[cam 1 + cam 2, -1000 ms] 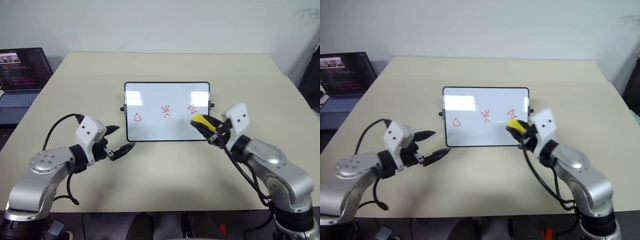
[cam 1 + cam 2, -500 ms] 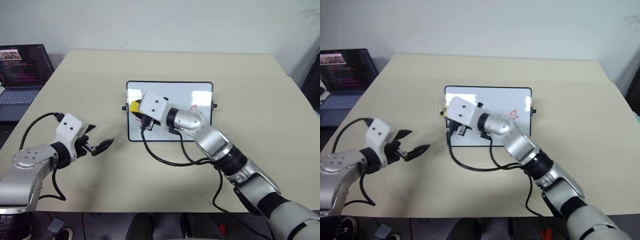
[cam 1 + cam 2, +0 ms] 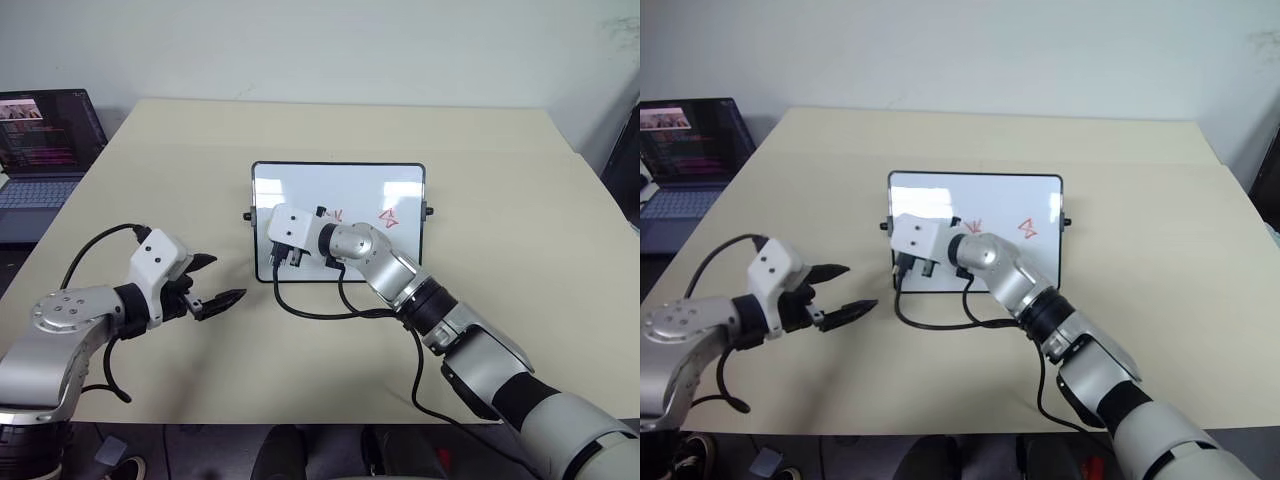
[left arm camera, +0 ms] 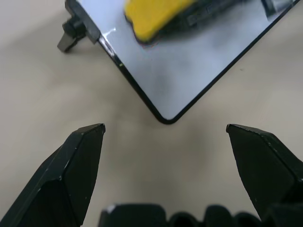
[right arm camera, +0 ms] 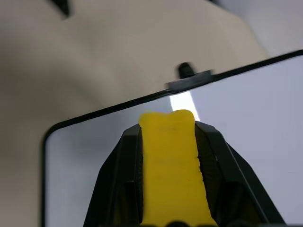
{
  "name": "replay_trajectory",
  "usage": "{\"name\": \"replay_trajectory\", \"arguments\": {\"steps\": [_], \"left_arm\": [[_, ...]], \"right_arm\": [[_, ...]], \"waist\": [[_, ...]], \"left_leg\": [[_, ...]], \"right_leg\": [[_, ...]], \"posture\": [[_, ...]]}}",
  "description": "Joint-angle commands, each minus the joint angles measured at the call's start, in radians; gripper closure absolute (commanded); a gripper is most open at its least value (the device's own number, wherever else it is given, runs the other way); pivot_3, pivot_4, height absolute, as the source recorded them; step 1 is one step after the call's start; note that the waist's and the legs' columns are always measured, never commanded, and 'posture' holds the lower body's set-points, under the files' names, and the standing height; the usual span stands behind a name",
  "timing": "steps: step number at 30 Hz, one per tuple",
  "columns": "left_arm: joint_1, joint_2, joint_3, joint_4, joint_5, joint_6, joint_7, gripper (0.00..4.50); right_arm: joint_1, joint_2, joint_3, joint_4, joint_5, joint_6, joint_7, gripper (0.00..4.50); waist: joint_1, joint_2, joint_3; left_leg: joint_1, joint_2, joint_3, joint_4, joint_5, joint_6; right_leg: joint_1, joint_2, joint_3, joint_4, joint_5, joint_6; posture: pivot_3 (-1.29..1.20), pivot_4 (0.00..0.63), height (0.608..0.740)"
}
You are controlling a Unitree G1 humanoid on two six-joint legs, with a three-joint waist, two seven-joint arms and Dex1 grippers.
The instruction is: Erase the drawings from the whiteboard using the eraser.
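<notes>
the eraser [image 5: 171, 165] is clamped between the two black fingers [image 5: 118, 175] of the right gripper [image 3: 272, 250], its yellow block filling the gap between the jaws and sticking out past their tips. just ahead of those tips lies the glossy face of the whiteboard [image 3: 340, 185], near its rounded corner and the black side knob [image 5: 187, 70]. from the head views the right gripper sits over the board's left portion, the arm reaching across the lower edge of the frame. in the left wrist view the yellow block [image 4: 154, 16] rests against the white surface close to the framed edge.

beyond the right jaws, toward the board's other side, two of the drawings show: the star-like scribble [image 3: 334, 213], just beside the gripper's wrist, and the arrow-like triangle [image 3: 388, 218], further along and clear of the arm. whether a third sketch lies under the gripper cannot be told.

the left gripper [image 3: 222, 283] hangs over the bare table [image 3: 200, 140] with its jaws spread wide and nothing between them; the board's near corner [image 4: 166, 118] lies ahead of its fingertips, apart from them.

well off behind the left gripper, an open laptop [image 3: 45, 150] stands past the table's edge.
</notes>
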Motion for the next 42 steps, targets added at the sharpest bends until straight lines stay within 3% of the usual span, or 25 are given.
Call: {"name": "replay_trajectory", "arguments": {"steps": [1, 6, 16, 23, 32, 38, 42], "left_arm": [[-0.015, 0.021, 0.004, -0.01, 0.003, -0.018, -0.011, 0.0], [-0.013, 0.018, -0.004, -0.009, 0.007, -0.02, -0.018, 0.0], [-0.01, 0.013, -0.013, -0.009, 0.009, -0.024, -0.021, 0.0], [-0.005, 0.009, -0.019, -0.005, 0.012, -0.027, -0.024, 0.0], [-0.019, 0.002, -0.034, 0.007, 0.015, -0.034, -0.026, 0.0], [-0.027, 0.005, -0.044, 0.014, 0.015, -0.04, -0.03, 0.0], [-0.026, 0.002, -0.048, 0.012, 0.015, -0.039, -0.03, 0.0]], "right_arm": [[-0.006, -0.005, -0.013, -0.008, -0.054, -0.018, -0.033, 3.33], [-0.06, 0.004, -0.069, 0.039, -0.106, -0.086, -0.175, 3.35], [0.028, -0.029, 0.006, -0.023, -0.132, 0.007, 0.077, 3.35], [-0.036, -0.029, -0.041, 0.026, -0.188, -0.062, -0.086, 3.35], [0.072, -0.087, 0.026, -0.081, -0.183, 0.01, 0.143, 3.36], [0.006, -0.047, -0.051, -0.027, -0.213, -0.054, -0.08, 3.36], [-0.011, -0.028, -0.063, -0.01, -0.193, -0.083, -0.101, 3.36]], "waist": [[0.0, 0.0, 0.0], [0.001, 0.0, 0.0], [0.0, 0.0, 0.0], [0.002, 0.0, 0.0], [0.002, 0.0, 0.0], [0.0, 0.0, 0.0], [0.001, 0.0, 0.0]], "left_leg": [[0.0, 0.0, 0.0, 0.0, 0.0, 0.0], [0.0, 0.0, 0.0, 0.001, 0.0, 0.0], [0.001, 0.0, 0.0, 0.001, 0.0, 0.0], [0.003, -0.001, 0.0, 0.002, 0.0, 0.0], [0.004, -0.001, 0.0, 0.001, 0.0, 0.0], [0.006, 0.0, -0.001, 0.003, 0.001, 0.0], [0.006, -0.001, -0.001, 0.004, 0.001, 0.0]], "right_leg": [[0.0, 0.0, 0.0, 0.0, 0.0, 0.0], [0.0, 0.0, 0.0, 0.002, 0.0, 0.0], [0.0, 0.0, 0.0, 0.002, 0.0, 0.0], [0.001, 0.0, 0.0, 0.006, 0.0, 0.0], [0.001, 0.0, 0.0, 0.006, 0.0, 0.0], [0.001, 0.001, 0.0, 0.011, 0.0, 0.0], [0.001, 0.001, 0.001, 0.013, 0.0, 0.0]], "posture": [[0.0, 0.15, 0.74], [0.0, 0.15, 0.74], [0.0, 0.15, 0.74], [0.0, 0.15, 0.74], [0.0, 0.15, 0.74], [0.0, 0.15, 0.74], [0.0, 0.15, 0.74]]}}
